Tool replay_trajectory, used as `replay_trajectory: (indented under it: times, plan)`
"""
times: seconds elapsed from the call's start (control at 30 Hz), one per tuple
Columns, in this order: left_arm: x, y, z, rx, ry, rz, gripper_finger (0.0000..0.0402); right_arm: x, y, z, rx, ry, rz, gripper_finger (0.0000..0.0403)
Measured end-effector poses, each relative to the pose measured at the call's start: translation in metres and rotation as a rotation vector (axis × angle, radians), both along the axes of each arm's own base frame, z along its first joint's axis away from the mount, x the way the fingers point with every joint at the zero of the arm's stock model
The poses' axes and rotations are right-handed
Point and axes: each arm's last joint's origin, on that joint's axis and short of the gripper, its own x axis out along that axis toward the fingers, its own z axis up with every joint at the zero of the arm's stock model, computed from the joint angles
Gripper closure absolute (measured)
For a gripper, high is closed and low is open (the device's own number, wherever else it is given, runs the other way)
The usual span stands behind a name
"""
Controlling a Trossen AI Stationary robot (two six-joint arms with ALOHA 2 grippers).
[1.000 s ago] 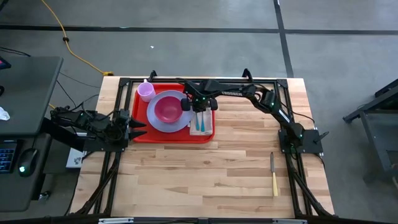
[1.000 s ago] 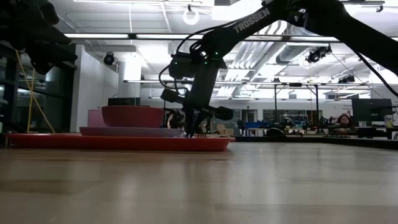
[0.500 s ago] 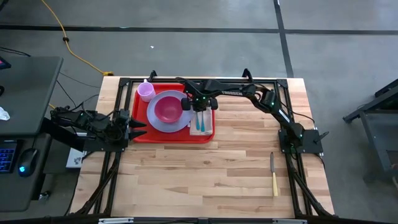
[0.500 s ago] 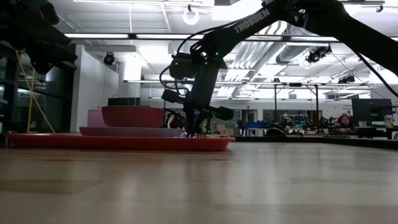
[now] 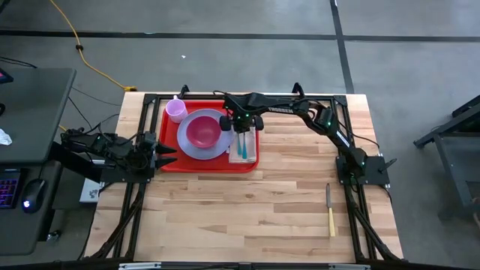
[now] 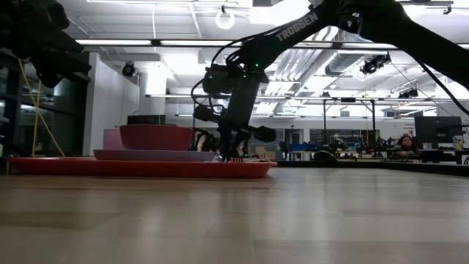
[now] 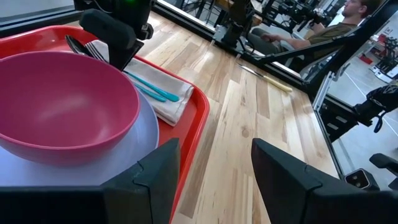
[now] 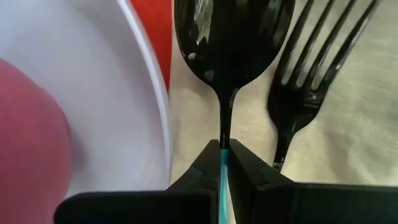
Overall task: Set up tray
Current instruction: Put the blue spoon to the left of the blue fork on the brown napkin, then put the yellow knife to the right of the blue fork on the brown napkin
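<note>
The red tray (image 5: 169,157) lies on the table's far left part. On it stand a lavender plate (image 5: 187,142) with a pink bowl (image 5: 201,131), a pink cup (image 5: 176,110) and a beige napkin (image 5: 250,155). A black spoon (image 8: 233,37) and a black fork (image 8: 311,68), both teal-handled, lie side by side on the napkin (image 8: 348,143). My right gripper (image 5: 241,131) reaches down over the napkin, shut on the spoon. My left gripper (image 7: 214,180) waits open at the table's left edge, beside the tray. My right gripper (image 8: 224,158) pinches the spoon's handle (image 8: 224,138) between its two fingers, where the black neck meets the teal part. The fingers come from above, pointing down, their tips low at the tray (image 6: 231,154). The spoon's bowl rests over the napkin beside the plate's rim (image 8: 158,93).
A knife (image 5: 330,210) with a pale handle lies on the bare wood near the table's right edge. A black frame runs around the table top. The near half of the table is bare wood. People sit in the room beyond the table.
My right gripper has edged a little toward the table's right while staying low over the napkin, still shut. The tray, plate, bowl and cup have kept their places.
</note>
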Motion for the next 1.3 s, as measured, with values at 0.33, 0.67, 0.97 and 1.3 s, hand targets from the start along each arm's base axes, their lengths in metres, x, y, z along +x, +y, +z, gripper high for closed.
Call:
replay_trajectory:
  times: [0.33,0.67,0.97,1.3]
  plan:
    - [0.0,0.0,0.0,0.009,0.001,-0.004,0.0174,0.0006,0.0007,0.0005,0.02,-0.009,-0.014,0.0402]
    - [0.0,-0.0009,-0.0001,0.017,0.005,-0.036,0.0174,0.0005,0.0007,0.0007,0.029,-0.006,-0.051,0.0357]
    - [0.0001,-0.0009,-0.0001,0.017,0.005,-0.036,0.0174,-0.0001,0.0008,0.0006,0.021,0.004,-0.055,0.0278]
    - [0.0001,-0.0009,0.0,0.016,0.004,-0.036,0.0174,-0.0023,-0.0016,0.003,0.136,-0.037,-0.029,0.0256]
